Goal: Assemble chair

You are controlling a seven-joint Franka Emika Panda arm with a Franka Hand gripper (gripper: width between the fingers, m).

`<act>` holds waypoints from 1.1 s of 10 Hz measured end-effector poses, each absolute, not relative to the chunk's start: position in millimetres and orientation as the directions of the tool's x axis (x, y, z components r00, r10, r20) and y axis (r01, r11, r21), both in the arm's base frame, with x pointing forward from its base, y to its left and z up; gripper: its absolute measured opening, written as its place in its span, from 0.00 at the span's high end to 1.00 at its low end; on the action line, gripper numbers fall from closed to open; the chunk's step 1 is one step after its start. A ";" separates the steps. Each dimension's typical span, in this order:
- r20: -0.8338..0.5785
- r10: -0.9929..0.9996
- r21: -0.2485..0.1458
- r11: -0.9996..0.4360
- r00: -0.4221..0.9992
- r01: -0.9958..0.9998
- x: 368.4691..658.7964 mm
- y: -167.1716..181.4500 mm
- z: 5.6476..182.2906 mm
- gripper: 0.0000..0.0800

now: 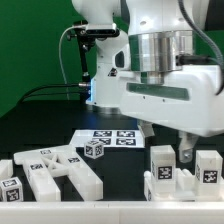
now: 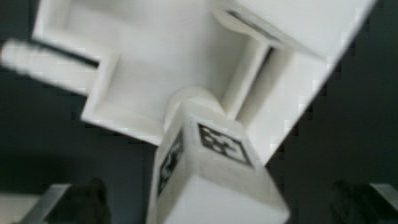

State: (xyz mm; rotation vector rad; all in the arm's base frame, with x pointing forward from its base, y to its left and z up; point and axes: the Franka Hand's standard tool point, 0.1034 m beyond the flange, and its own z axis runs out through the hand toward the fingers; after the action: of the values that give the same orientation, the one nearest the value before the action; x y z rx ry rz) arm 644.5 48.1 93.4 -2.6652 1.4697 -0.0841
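White chair parts with black-and-white tags lie on the dark table. In the exterior view my gripper (image 1: 186,153) hangs low at the right, over the left of two upright tagged blocks (image 1: 161,163) (image 1: 208,168) that stand on a white slab (image 1: 178,188). In the wrist view a tagged white bar (image 2: 221,150) runs up between my dark fingers (image 2: 82,203), over a larger white part (image 2: 160,70). My gripper (image 2: 222,205) is open: the jaws stand wide apart, with dark gaps on both sides of the bar. They grip nothing.
The marker board (image 1: 112,138) lies flat behind the middle. A small tagged cube (image 1: 95,150) sits in front of it. More chair parts (image 1: 55,172) are heaped at the exterior view's left, with a tagged cube (image 1: 10,188) at the edge.
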 end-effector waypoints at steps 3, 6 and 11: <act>0.045 -0.611 -0.106 -0.789 0.790 -0.604 640.8 47.9 89.8 0.19; 0.085 -0.360 -0.087 -0.932 0.929 -0.352 642.7 47.7 88.9 0.19; 0.068 -0.499 -0.098 -0.865 0.864 -0.492 642.1 47.8 87.3 0.64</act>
State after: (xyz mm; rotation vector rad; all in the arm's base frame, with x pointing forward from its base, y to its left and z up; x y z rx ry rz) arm 642.1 47.8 87.3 -2.9578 0.7869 -0.1403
